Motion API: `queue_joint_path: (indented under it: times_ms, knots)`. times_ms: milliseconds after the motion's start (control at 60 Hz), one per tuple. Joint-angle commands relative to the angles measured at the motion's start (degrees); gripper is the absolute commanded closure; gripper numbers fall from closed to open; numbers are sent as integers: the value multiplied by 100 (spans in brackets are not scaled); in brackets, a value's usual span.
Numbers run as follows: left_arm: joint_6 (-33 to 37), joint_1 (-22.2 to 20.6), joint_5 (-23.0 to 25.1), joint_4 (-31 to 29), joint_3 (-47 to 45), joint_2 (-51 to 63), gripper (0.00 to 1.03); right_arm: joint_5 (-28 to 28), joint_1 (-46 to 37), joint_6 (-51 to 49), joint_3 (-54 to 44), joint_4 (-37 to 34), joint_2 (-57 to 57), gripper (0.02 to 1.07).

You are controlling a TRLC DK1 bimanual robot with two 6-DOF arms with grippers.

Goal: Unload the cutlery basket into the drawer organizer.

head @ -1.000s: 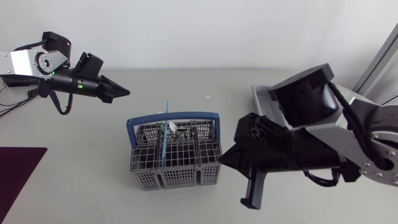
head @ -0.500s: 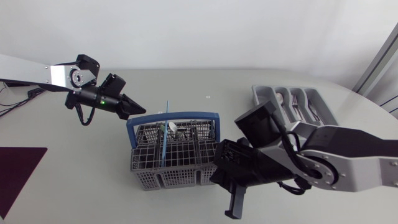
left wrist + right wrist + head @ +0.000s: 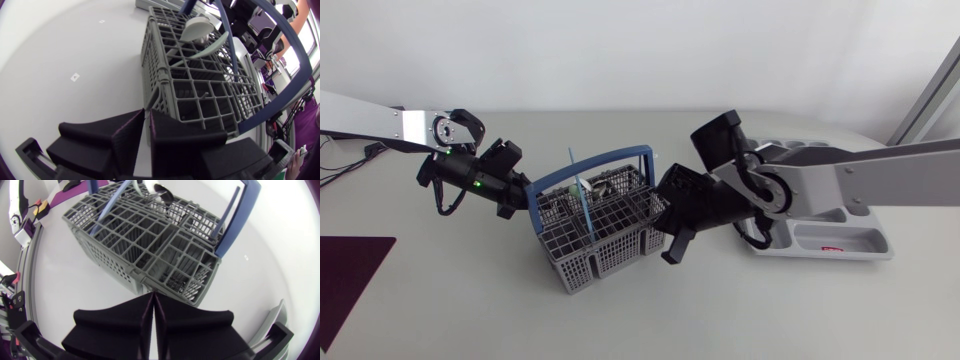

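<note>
The grey cutlery basket (image 3: 605, 245) with a blue handle (image 3: 595, 160) stands turned at an angle in the middle of the table. It holds a thin blue utensil (image 3: 582, 200), a spoon (image 3: 197, 30) and other pieces. My left gripper (image 3: 525, 197) is at its left end; in the left wrist view (image 3: 148, 114) the fingers are at the basket's wall. My right gripper (image 3: 660, 222) is shut and empty, its tips (image 3: 153, 296) just off the basket's right corner (image 3: 207, 292). The grey drawer organizer (image 3: 820, 238) lies at the right, partly hidden by my right arm.
A dark purple mat (image 3: 350, 280) lies at the table's near left corner. Bare table surface runs along the front of the basket and behind it.
My left gripper came down to the basket's left wall. My right arm came down to the basket's right side. The basket turned and shifted a little toward the back.
</note>
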Motion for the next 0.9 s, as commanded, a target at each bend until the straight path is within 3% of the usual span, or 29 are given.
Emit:
queue_joint_path:
  times_ms: [0, 267, 383, 500, 650, 733, 883]
  knots:
    - [385, -14, 161, -190, -319, -233, 71, 21, -101, -57, 456, 162, 369, 101]
    - [174, -462, 232, -6, -995, -795, 71, 100, -259, 48, 1660, 171, 1371, 101]
    - [-433, -866, 205, 776, -1452, -1059, 71, 224, -276, 83, 2179, 162, 1881, 101]
    - [-459, -594, 205, 820, -1444, -1217, 71, 206, -382, 75, 1941, 145, 1635, 101]
    - [-441, -49, 346, 715, -1523, -1832, 71, 74, -610, 40, 992, 162, 404, 98]
    - [-468, 48, 478, 671, -1540, -2131, 70, -67, -698, 22, 544, 145, -194, 83]
    - [-459, 92, 988, 179, -1057, -2263, 69, -348, -751, -13, -203, -119, -1125, 30]
